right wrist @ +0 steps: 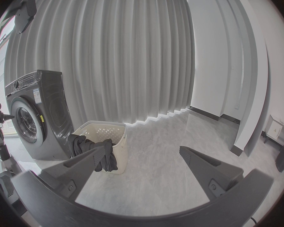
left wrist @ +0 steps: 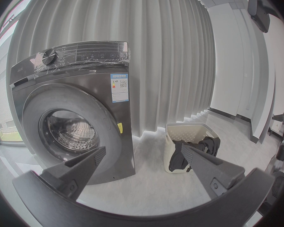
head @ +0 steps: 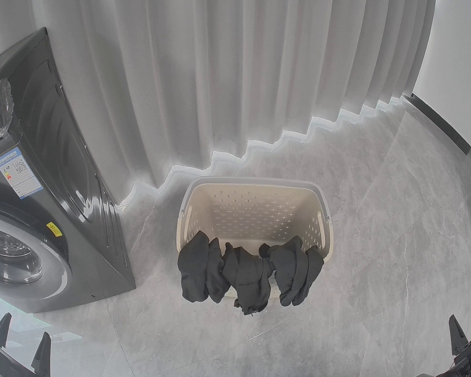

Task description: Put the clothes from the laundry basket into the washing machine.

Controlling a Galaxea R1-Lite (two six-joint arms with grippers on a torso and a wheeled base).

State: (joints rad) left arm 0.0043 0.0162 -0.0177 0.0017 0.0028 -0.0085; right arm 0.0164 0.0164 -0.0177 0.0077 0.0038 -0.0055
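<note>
While draped over the near rim of the cream laundry basket (head: 248, 210), dark clothes (head: 246, 273) bunched in a row, most of the fabric hanging down the outer wall toward the grey tiled floor (head: 382, 226), the rest tucked just inside. Basket upright on that floor, close in front of the pleated white curtain (head: 220, 79), with star-shaped cutouts in its walls and a grey band along the top edge. To the basket's left, near but not touching: dark-grey front-loading washing machine (left wrist: 85, 89), standing on the floor beside the curtain. On its front, a round door (left wrist: 69, 133) with a glass window, the drum visible through it. Across the control panel up top, clear plastic film (left wrist: 85, 55). On the upper front corner nearest the basket, a blue-and-white label sticker (left wrist: 120, 87); below that, a small yellow sticker (left wrist: 120, 127).

Left gripper (head: 25, 328) low at the near left, before the washing machine's door and apart from it, jaws spread wide, nothing between them. Right gripper (head: 467, 310) low at the near right above bare floor, well apart from the basket, jaws likewise spread wide and holding nothing. Clothes between the two grippers in the head view, touched by neither.
</note>
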